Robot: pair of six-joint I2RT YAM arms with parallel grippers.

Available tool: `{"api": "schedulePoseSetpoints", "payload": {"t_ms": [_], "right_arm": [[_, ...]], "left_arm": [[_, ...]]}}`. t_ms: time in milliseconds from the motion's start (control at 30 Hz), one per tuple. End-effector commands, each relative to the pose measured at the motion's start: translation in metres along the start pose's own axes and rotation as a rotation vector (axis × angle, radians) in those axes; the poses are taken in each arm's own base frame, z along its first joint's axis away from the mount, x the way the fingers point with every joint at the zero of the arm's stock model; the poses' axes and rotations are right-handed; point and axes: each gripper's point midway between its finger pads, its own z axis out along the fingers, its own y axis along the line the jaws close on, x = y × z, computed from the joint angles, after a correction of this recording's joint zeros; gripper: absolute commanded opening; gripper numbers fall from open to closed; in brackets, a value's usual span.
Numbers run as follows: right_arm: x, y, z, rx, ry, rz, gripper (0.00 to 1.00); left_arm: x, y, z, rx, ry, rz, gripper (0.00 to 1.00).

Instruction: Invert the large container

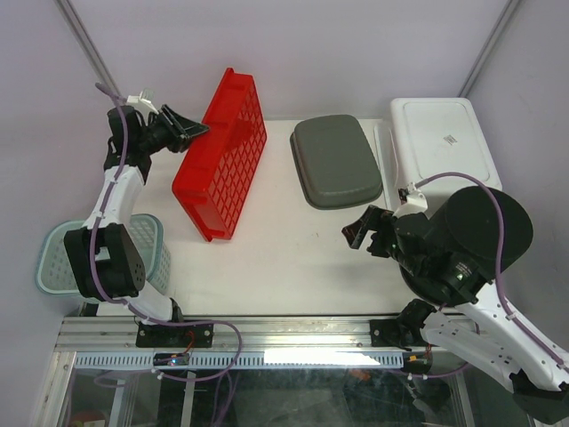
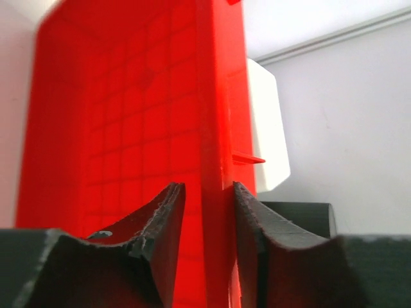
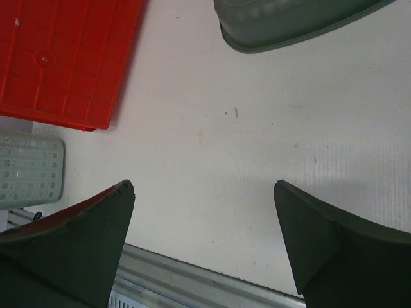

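The large red container [image 1: 222, 160] stands tipped up on one long side at the table's left, its gridded inside facing left. My left gripper [image 1: 197, 131] reaches its raised upper rim from the left. In the left wrist view the red wall [image 2: 128, 128] fills the left and middle of the frame and its rim runs between the fingers [image 2: 160, 231] of the left gripper [image 2: 207, 187], with a narrow gap on each side, so the jaws stand slightly open around it. My right gripper [image 1: 356, 233] hovers wide open over bare table, and nothing lies between the jaws of this gripper [image 3: 204, 186]. The container's corner [image 3: 64, 58] shows at upper left there.
A grey-green tub [image 1: 336, 160] lies upside down at the table's middle back. A white bin [image 1: 442, 142] sits at the back right. A pale teal basket [image 1: 53, 258] stands beside the table's left edge. The metal rail [image 1: 267, 334] runs along the near edge.
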Motion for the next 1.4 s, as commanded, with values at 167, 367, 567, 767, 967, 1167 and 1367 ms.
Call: {"api": "schedulePoseSetpoints", "payload": {"t_ms": [167,367,567,767,967,1167,1367], "right_arm": [[-0.020,0.020,-0.006,-0.066,-0.048,0.031,0.94],[-0.019,0.023,-0.004,-0.072,-0.041,0.032,0.94],[-0.018,0.024,-0.003,-0.075,-0.037,0.032,0.94],[-0.017,0.024,-0.003,-0.079,-0.034,0.034,0.93],[-0.018,0.024,-0.004,-0.082,-0.038,0.035,0.93],[-0.018,0.024,-0.005,-0.082,-0.038,0.036,0.94],[-0.017,0.025,-0.004,-0.087,-0.035,0.036,0.94]], "left_arm": [[0.015,0.098,-0.020,-0.345,0.058,0.038,0.57],[0.006,0.112,-0.034,-0.480,0.025,0.106,0.68],[-0.011,0.113,-0.052,-0.595,-0.033,0.166,0.75],[-0.024,0.111,-0.062,-0.655,-0.083,0.193,0.76],[-0.031,0.108,-0.068,-0.681,-0.109,0.208,0.77],[-0.040,0.097,-0.075,-0.692,-0.145,0.225,0.78],[-0.042,0.070,-0.080,-0.650,-0.176,0.245,0.79]]}}
